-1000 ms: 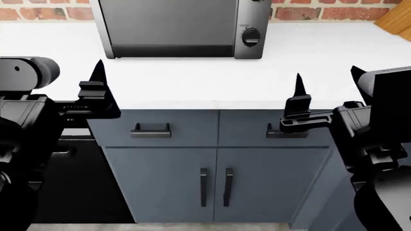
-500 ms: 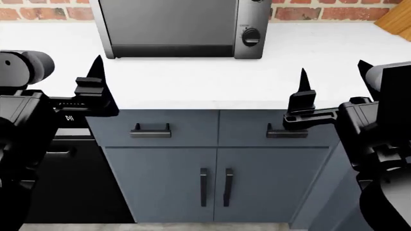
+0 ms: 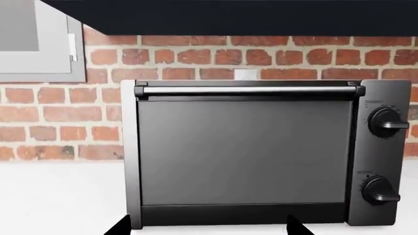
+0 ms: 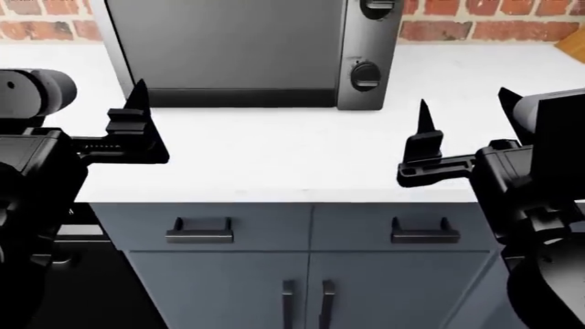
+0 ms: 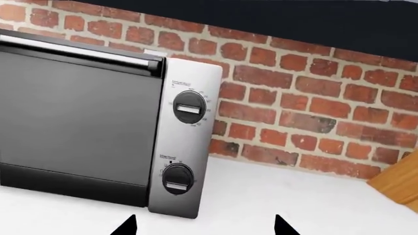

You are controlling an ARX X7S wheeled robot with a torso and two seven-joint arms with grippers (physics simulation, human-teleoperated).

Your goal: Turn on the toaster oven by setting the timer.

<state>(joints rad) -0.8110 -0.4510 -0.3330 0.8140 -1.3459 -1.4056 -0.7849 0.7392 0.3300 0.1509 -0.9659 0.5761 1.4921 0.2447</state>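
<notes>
The toaster oven (image 4: 229, 48) stands at the back of the white counter (image 4: 274, 157), a dark grey box with a large glass door (image 3: 242, 152). Its panel carries two black knobs. The lower, smaller one is the timer (image 4: 365, 75) (image 5: 177, 178) (image 3: 379, 190), under the larger temperature knob (image 5: 189, 108). My left gripper (image 4: 139, 92) (image 3: 207, 227) hangs open over the counter in front of the door. My right gripper (image 4: 422, 110) (image 5: 203, 225) is open too, short of the panel's lower corner. Neither touches the oven and both hold nothing.
A red brick wall (image 5: 313, 98) runs behind the oven. A wooden board (image 5: 398, 186) leans at the far right. Grey drawers with bar handles (image 4: 199, 232) sit under the counter's front edge. A dark overhang (image 3: 228, 14) spans above the oven.
The head view has moved in toward the counter, so the oven looks bigger and lower. Both grippers now hang over the countertop rather than at its front edge. Their jaws stay open.
</notes>
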